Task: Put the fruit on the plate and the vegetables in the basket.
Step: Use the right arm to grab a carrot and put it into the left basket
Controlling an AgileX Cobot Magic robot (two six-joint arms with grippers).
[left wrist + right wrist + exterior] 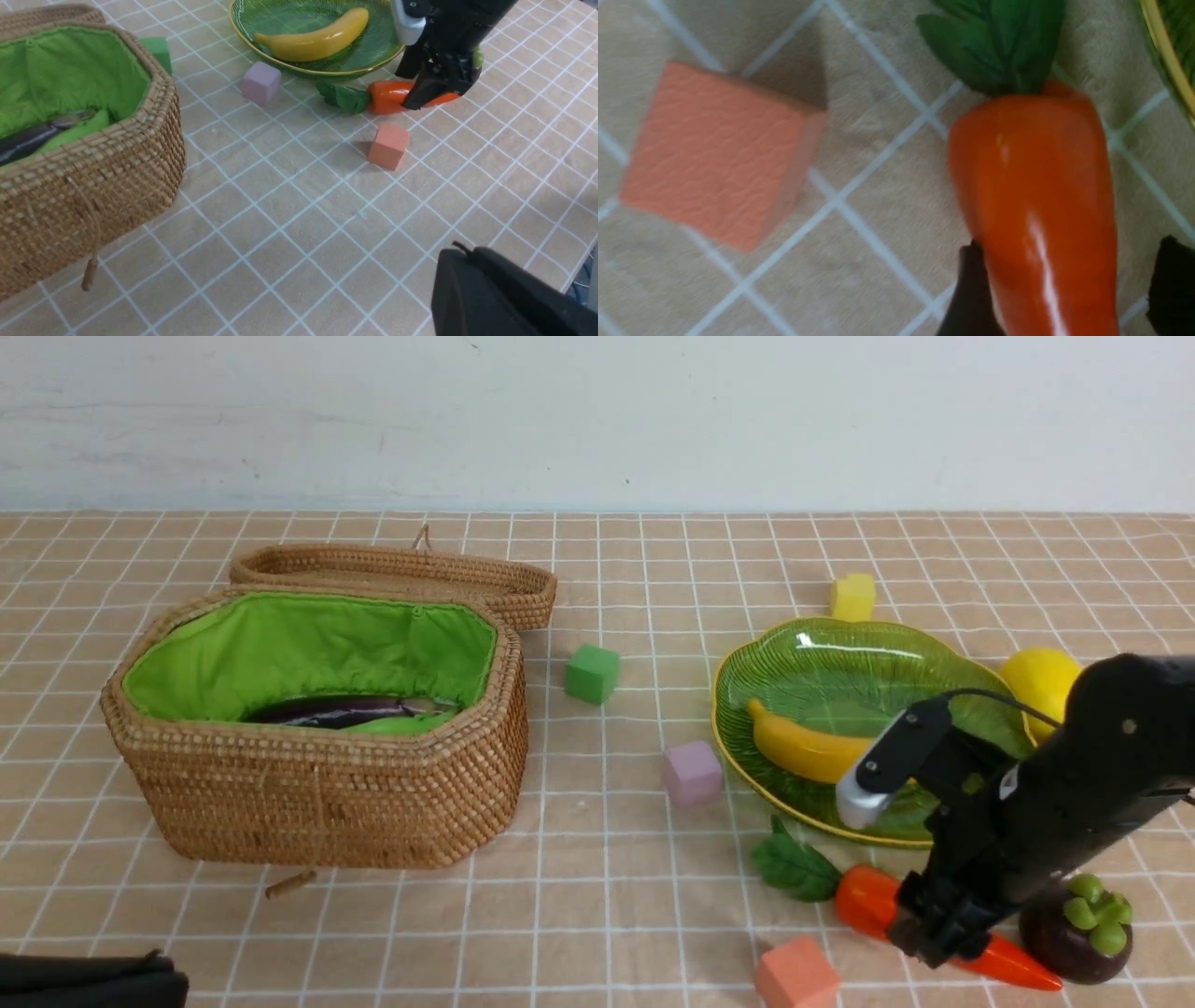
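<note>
Straddling the carrot (864, 901) near the bench's (597, 915) front right corner, the right claw (929, 933) is spread. One finger (971, 294) touches the carrot's side; the other stands clear. Carrot flat, just in front of the plate (840, 663). Banana (803, 751) on plate. Lemon (1038, 681) just beside its right rim. Mangosteen (1074, 933) near the carrot's tip. Basket (327, 793) toward left edge, eggplant (327, 711) inside. Left claw (89, 980) at front left corner, shut.

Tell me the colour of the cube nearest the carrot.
The cube is salmon pink-orange, clearest in the right wrist view.
</note>
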